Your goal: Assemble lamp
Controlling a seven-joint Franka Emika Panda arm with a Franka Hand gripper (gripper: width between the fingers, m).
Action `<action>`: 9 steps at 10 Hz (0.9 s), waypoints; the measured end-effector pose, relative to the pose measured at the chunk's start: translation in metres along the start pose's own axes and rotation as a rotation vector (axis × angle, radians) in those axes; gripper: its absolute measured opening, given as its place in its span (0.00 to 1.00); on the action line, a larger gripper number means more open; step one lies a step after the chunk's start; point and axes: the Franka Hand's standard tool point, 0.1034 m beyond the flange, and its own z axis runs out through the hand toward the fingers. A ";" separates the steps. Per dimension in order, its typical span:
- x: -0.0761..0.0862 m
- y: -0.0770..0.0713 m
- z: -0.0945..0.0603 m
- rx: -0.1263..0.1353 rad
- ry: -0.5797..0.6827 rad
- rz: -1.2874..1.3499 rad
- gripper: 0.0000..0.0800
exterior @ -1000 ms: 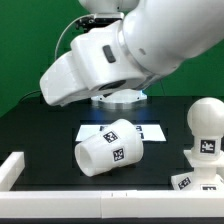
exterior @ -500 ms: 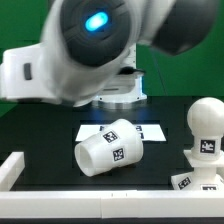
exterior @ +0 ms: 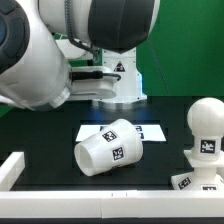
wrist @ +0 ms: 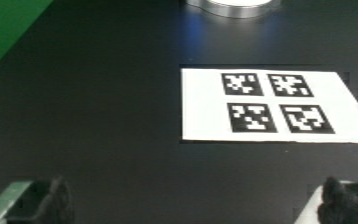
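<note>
Green backdrop stands behind a black table [exterior: 40,135], with the arm [exterior: 60,50] filling the upper part of the exterior view. On the table the shade [exterior: 108,148] lies on its side near the middle, in front of the marker board [wrist: 270,104]. Bulb [exterior: 205,128] stands upright at the exterior view's right, with the base [exterior: 192,181] beneath it. Gripper [wrist: 201,200] hangs above bare table, jaws wide apart, holding nothing.

Arm position: your robot arm [exterior: 50,50] has swung from the exterior view's right toward its left.
Base view: its pedestal [exterior: 118,85], previously masked, now shows.
</note>
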 end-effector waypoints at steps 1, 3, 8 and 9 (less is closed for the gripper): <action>-0.007 0.004 0.004 0.031 0.009 0.147 0.87; 0.000 0.007 0.014 0.109 -0.017 0.350 0.87; 0.000 0.012 0.015 0.125 -0.021 0.358 0.87; -0.008 0.011 0.009 0.205 -0.071 0.445 0.87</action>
